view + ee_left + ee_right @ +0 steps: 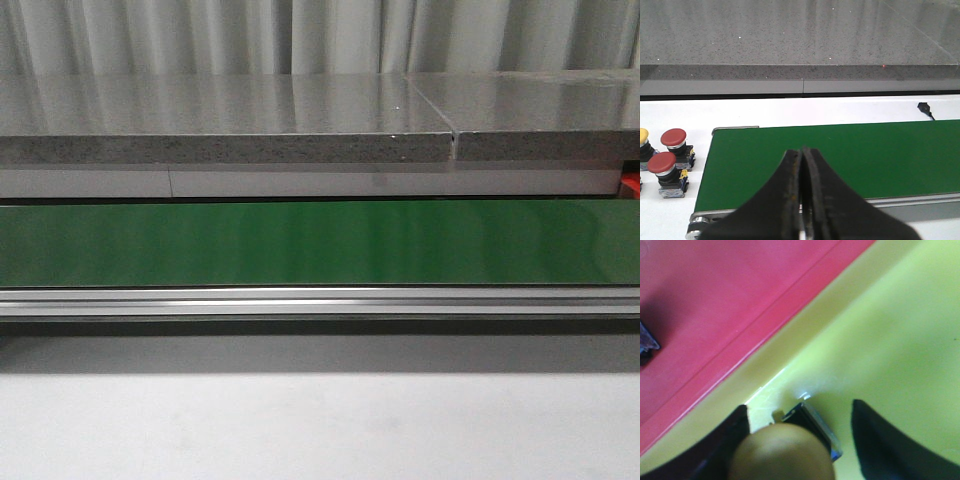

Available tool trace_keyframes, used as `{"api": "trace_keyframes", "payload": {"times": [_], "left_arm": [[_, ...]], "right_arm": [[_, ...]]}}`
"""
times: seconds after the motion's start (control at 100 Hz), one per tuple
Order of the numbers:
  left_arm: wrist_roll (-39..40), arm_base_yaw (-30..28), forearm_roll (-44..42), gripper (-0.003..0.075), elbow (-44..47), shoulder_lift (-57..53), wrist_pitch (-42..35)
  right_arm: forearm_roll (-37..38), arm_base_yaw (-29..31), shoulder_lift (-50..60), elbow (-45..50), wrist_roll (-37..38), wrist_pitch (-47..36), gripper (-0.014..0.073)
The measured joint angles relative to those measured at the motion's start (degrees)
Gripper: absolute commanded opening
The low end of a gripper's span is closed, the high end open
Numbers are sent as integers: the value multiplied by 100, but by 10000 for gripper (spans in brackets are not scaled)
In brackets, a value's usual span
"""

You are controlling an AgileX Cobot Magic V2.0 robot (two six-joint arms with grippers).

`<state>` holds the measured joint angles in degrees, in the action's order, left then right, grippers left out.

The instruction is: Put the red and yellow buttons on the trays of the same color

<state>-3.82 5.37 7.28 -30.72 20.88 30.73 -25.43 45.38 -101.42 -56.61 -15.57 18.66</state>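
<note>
Left gripper (801,200) closed — right gripper (800,440) spread.

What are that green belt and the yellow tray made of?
The green belt looks like smooth rubber or PVC: flat, with a soft sheen. The yellow tray seems to be glossy molded plastic, judging by the bright highlights near its rim. Neither is certain.

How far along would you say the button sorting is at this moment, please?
In hand: the open right gripper is over the yellow plastic tray with a yellow-capped push button between its fingers. Left: two red mushroom-cap buttons and another yellow one wait beside the green conveyor belt.
</note>
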Motion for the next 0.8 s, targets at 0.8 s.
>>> {"api": "trace_keyframes", "payload": {"times": [0.8], "left_arm": [[0,0,0,-19,0,0,0]], "right_arm": [[-100,-1147,2023,0,-152,11,563]]}}
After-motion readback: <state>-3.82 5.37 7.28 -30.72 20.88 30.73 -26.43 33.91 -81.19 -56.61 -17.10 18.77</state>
